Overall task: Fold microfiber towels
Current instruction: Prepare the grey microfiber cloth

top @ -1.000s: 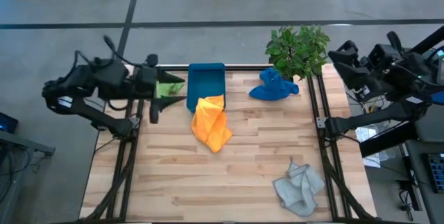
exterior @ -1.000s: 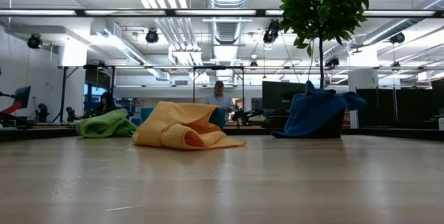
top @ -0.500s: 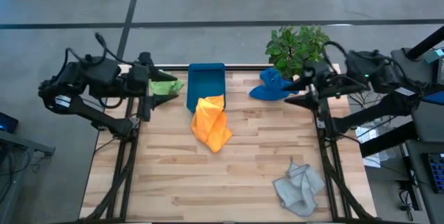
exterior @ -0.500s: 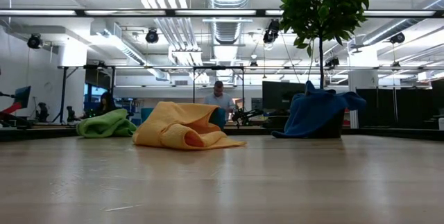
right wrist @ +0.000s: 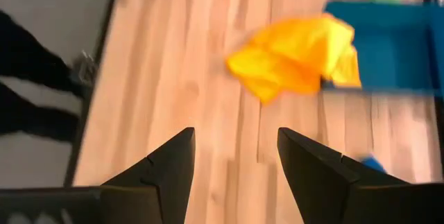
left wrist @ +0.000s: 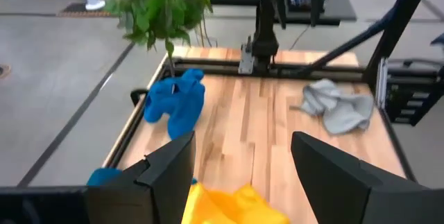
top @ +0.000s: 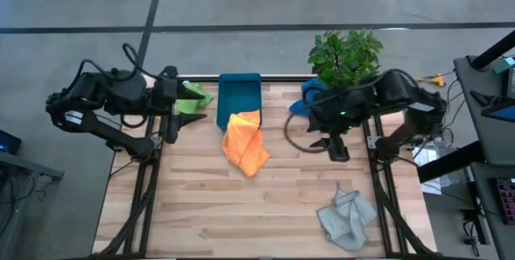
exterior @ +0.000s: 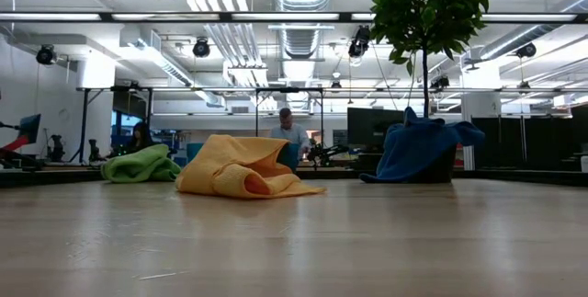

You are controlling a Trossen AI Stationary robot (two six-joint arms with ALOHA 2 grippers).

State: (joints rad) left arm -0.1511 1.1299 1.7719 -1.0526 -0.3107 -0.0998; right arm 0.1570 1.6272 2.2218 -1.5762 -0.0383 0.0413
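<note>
On the worktop, orange towel lay crumpled, half over a tray, while the left tool and right tool both gaped, holding nothing.

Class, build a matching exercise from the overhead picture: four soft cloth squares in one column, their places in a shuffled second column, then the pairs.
Things:
1. orange microfiber towel
2. grey microfiber towel
3. lime green microfiber towel
4. blue microfiber towel

Places:
A. beside the potted plant
B. table's left edge, by the left gripper
C. partly over the teal rectangular tray
D. near right corner

Pairs: 1-C, 2-D, 3-B, 4-A
</note>
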